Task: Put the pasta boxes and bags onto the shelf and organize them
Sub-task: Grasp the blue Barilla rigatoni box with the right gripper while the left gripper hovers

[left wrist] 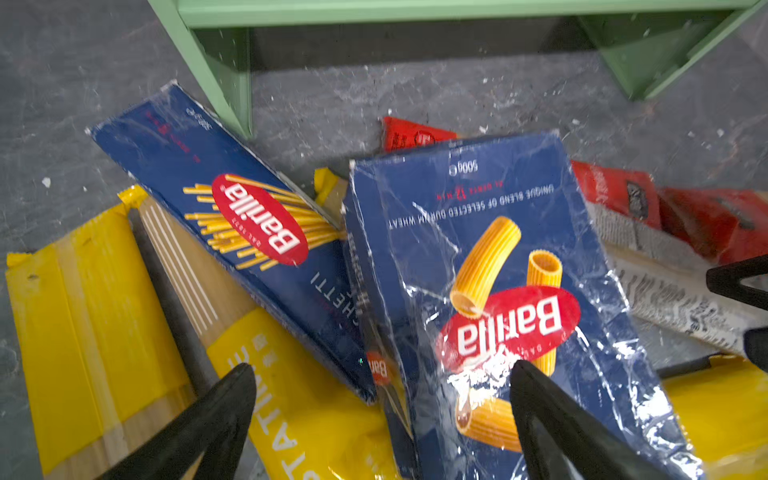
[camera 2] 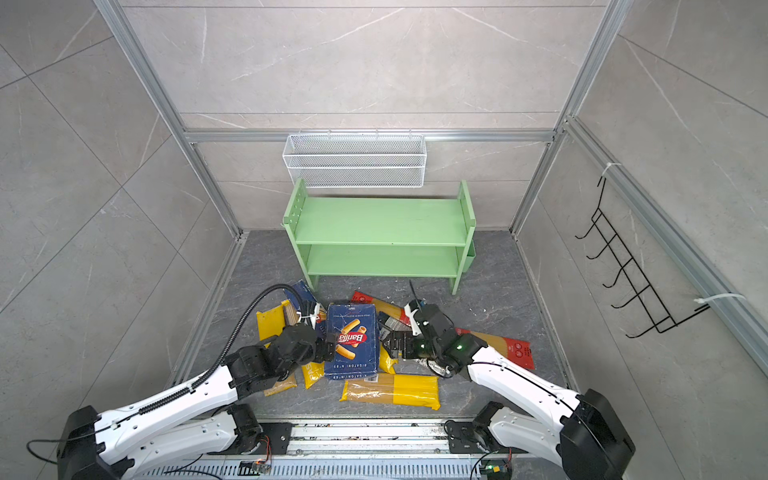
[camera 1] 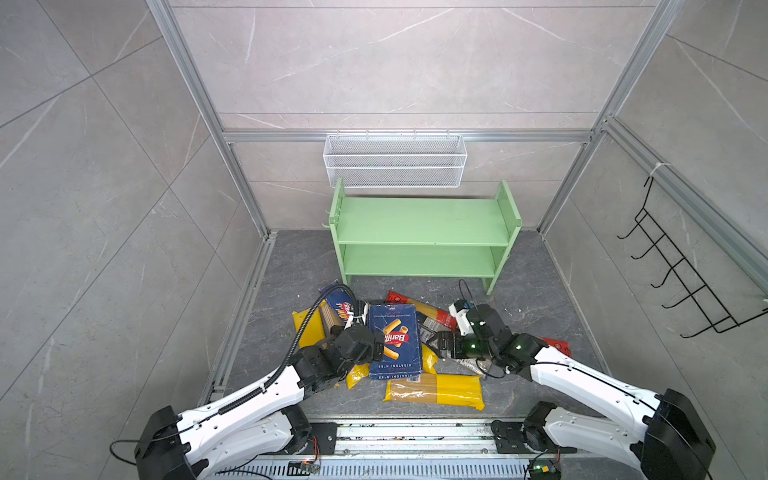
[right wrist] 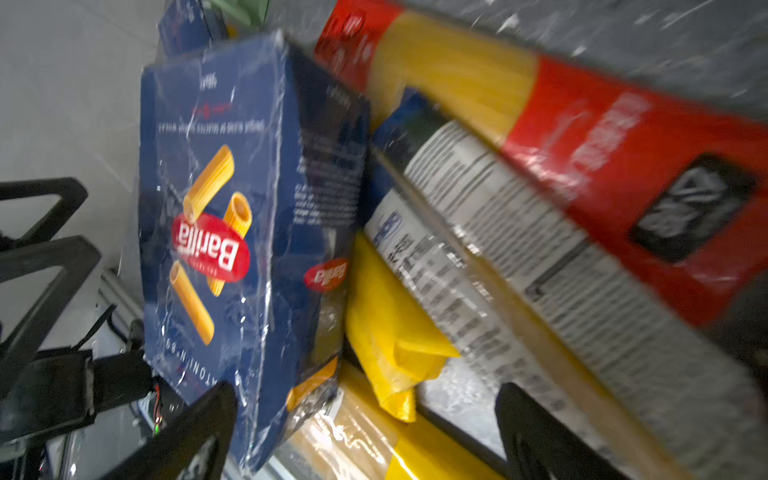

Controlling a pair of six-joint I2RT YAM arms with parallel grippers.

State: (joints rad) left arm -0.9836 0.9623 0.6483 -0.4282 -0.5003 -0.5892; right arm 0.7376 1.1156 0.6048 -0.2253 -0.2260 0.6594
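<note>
The wide blue rigatoni box (camera 1: 392, 340) lies tilted on top of a pile on the floor in front of the pale green shelf (camera 1: 424, 232), whose two tiers are bare. The narrow spaghetti box (left wrist: 232, 224) rests to its left on yellow bags (left wrist: 83, 332). Another yellow bag (camera 1: 436, 390) lies in front. Red-ended bags (camera 1: 419, 309) and a clear printed packet (right wrist: 498, 257) lie to the right. My left gripper (left wrist: 382, 365) is open and straddles the rigatoni box's left edge. My right gripper (right wrist: 365, 388) is open at the box's right side.
A white wire basket (camera 1: 395, 160) hangs on the back wall above the shelf. A black hook rack (camera 1: 681, 274) hangs on the right wall. Aluminium frame rails (camera 1: 241, 332) border the dark floor, and tiled walls close in three sides.
</note>
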